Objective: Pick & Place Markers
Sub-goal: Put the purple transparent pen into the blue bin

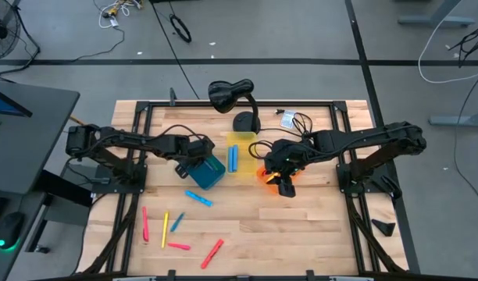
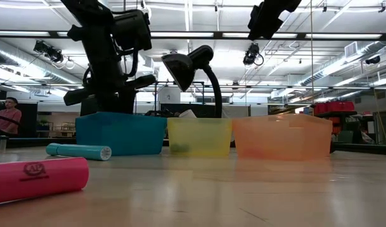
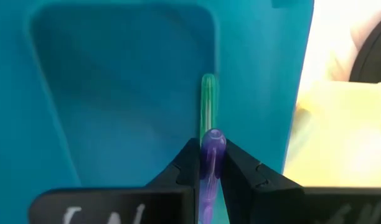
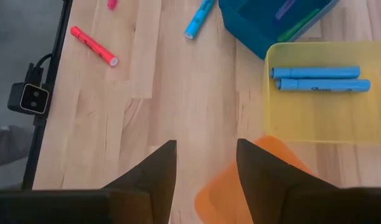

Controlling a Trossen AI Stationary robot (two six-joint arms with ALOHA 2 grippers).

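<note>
My left gripper [image 3: 212,149] hovers over the blue bin [image 1: 208,173] and is shut on a purple marker [image 3: 212,142]. A green marker [image 3: 208,99] lies on the bin's floor below it. My right gripper [image 4: 206,149] is open and holds nothing, above the orange bin [image 4: 240,186]. Two blue markers [image 4: 318,79] lie in the yellow bin [image 4: 365,121]. Loose on the table lie a blue marker [image 1: 198,198], three red ones [image 1: 145,224] [image 1: 179,246] [image 1: 212,252], a yellow one [image 1: 165,229] and a second small blue one [image 1: 177,222]. My left gripper pinches the purple marker between its two fingers, which come from above and point down into the blue bin. The marker runs along the fingers, and its rounded end [image 3: 213,138] sticks out just past the fingertips. It is lifted clear of the bin's floor.
The three bins stand in a row across the table's middle: blue, yellow, orange. A black desk lamp [image 1: 231,97] stands behind the yellow bin, with cables [image 1: 294,121] near it. In the low view a pink marker [image 2: 35,176] and a teal one [image 2: 78,151] lie near the camera.
</note>
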